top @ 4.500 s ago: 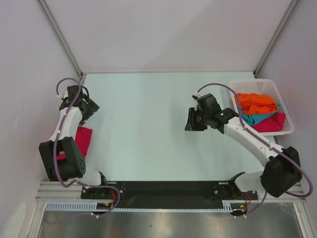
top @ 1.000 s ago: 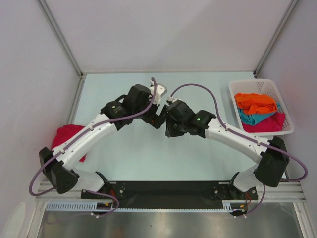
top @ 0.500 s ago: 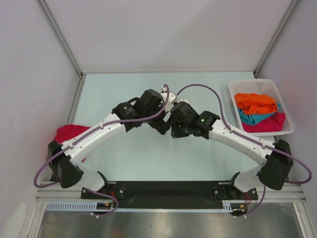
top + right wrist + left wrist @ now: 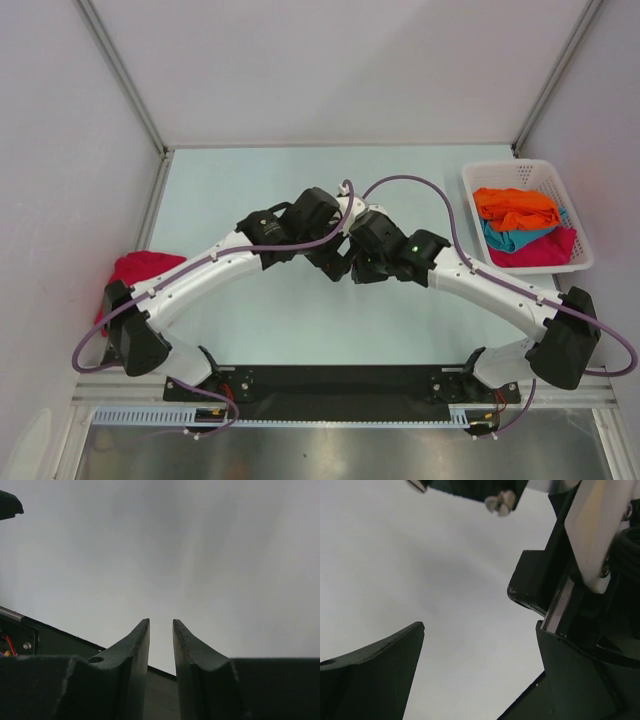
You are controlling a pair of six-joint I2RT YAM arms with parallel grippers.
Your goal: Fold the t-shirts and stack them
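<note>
Both arms meet mid-worktop (image 4: pixel 250 180). The left fingers (image 4: pixel 395 650) are spread wide, the right fingers (image 4: pixel 132 650) barely apart, both empty. A red t-shirt (image 4: pixel 140 272) sits crumpled at the left edge, and the other t-shirts (image 4: pixel 515 207) are piled in the white basket (image 4: pixel 520 168).

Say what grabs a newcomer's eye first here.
The left arm and right arm arch inward and meet over the middle of the table, the left gripper wide open and the right gripper only narrowly parted, both empty. Next, colour: an orange t-shirt, a teal t-shirt and a crimson t-shirt heaped in the white basket at far right, and a red t-shirt at the table's left edge.
</note>
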